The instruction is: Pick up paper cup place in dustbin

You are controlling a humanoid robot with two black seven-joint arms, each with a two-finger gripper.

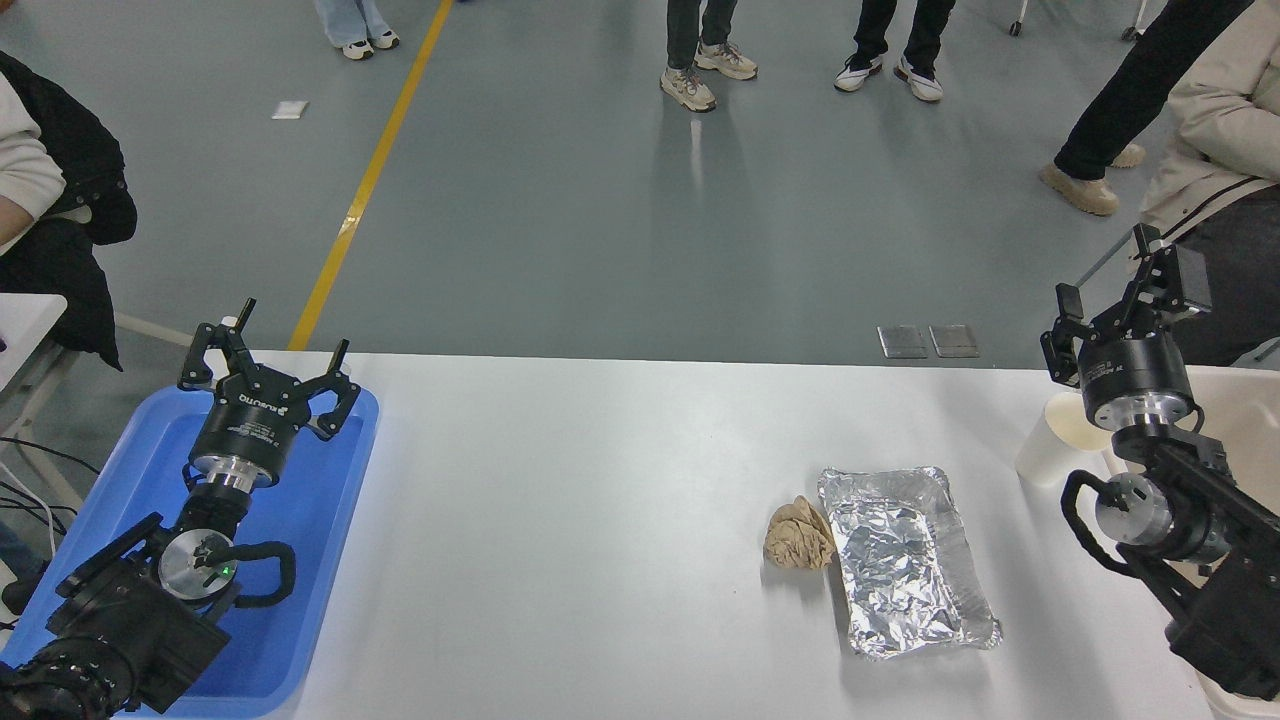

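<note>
White table, right end effector raised.

A shallow blue tray sits at the left end of the white desk. Right of centre, a crumpled brown paper ball lies just beside, perhaps touching, a crinkled silver foil tray. Beyond, several people's legs and shoes stand on grey floor with a yellow line.
</note>
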